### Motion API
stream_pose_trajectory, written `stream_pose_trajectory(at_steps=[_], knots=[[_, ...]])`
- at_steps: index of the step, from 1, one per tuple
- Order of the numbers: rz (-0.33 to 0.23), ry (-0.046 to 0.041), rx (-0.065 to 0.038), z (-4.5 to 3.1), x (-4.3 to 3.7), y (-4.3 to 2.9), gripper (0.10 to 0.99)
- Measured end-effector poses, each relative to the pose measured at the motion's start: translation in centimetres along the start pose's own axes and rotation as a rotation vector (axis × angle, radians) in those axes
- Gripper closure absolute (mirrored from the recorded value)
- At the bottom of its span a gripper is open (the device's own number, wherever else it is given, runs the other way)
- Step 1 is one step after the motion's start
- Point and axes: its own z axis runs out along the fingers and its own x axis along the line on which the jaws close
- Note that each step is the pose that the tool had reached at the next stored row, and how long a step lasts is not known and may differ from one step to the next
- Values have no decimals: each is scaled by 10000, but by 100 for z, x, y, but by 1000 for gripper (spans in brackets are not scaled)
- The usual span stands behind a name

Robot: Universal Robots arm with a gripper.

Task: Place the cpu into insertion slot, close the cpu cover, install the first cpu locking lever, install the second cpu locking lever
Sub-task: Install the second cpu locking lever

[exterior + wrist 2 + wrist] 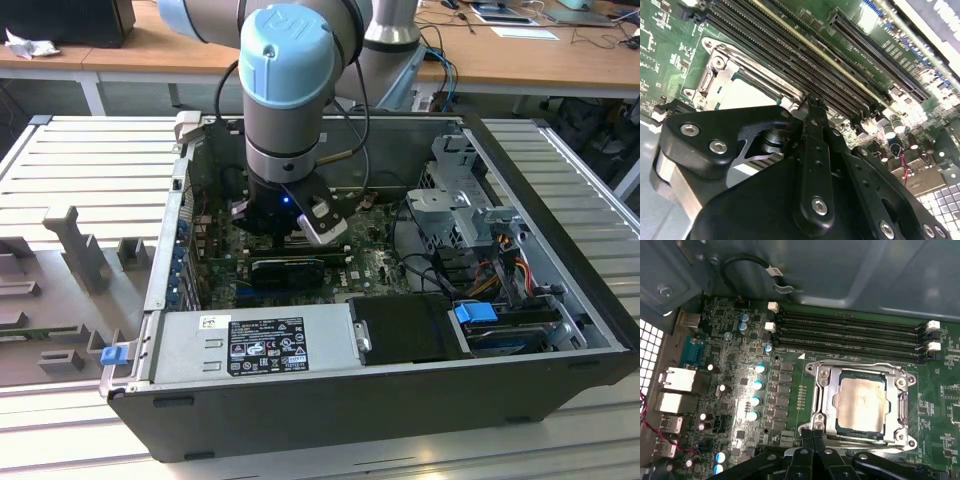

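In the first wrist view the cpu (860,400), a pale silvery square, lies flat in the black-framed insertion slot (885,405). The silvery cpu cover (822,400) is folded down around it, and the chip shows through its window. Thin metal levers run along the socket's far side (860,365) and near side (865,439). My gripper (813,432) is shut, its black fingertips pressed together at the near corner of the socket. In the second wrist view the gripper (810,102) hangs just beside the cpu (742,92). In the exterior view the gripper (275,220) reaches down into the open computer case.
Long black memory slots (850,330) lie just beyond the socket. Capacitors (757,385) and rear ports (675,380) stand to one side. The case wall (840,270) and a black cable (747,262) are close. A power supply (255,340) and drive cage (450,200) fill the case's near and right parts.
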Motion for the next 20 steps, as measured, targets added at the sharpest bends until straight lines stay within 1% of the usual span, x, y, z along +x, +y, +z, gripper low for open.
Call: stream_pose_trajectory(at_steps=[1,3,5,6,7,8,11,12,15,17,20], knots=[[0,-9,-66,18,0,-4,980],[-3,-17,-143,38,2,-10,980],[-5,-34,-279,54,29,-10,980],[-6,-40,-321,58,42,-10,980],[-9,-49,-409,69,66,-9,980],[-11,-56,-472,72,74,-10,980],[-8,-57,-478,-48,73,18,980],[-9,-56,-478,-104,73,32,980],[-9,-56,-478,-186,72,51,980],[-9,-57,-479,-217,71,59,980],[-10,-58,-480,-219,71,60,980]])
